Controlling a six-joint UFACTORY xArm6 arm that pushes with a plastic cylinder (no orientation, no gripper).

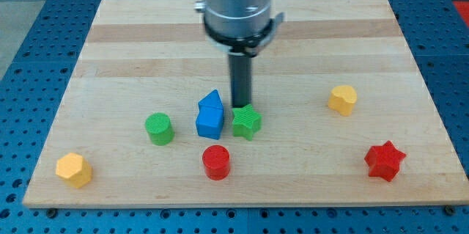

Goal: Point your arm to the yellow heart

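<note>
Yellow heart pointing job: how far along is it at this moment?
Nothing looks done yet. My tip sits mid-board, right behind the green star block and beside the blue block. The yellow heart-shaped block lies untouched toward the view's right. Left: travel rightward across the wooden board to it.

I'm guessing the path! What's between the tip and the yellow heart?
Just bare wood, in the camera view, between my tip and the yellow heart. My tip is beside the green star.

Blue block [209, 114] sits mid-tabletop [132, 43], green star [247, 122] just beside; green cylinder [158, 128] left, red cylinder [216, 162] below, red star [385, 161] right, yellow-orange block [74, 169] bottom-left.
</note>
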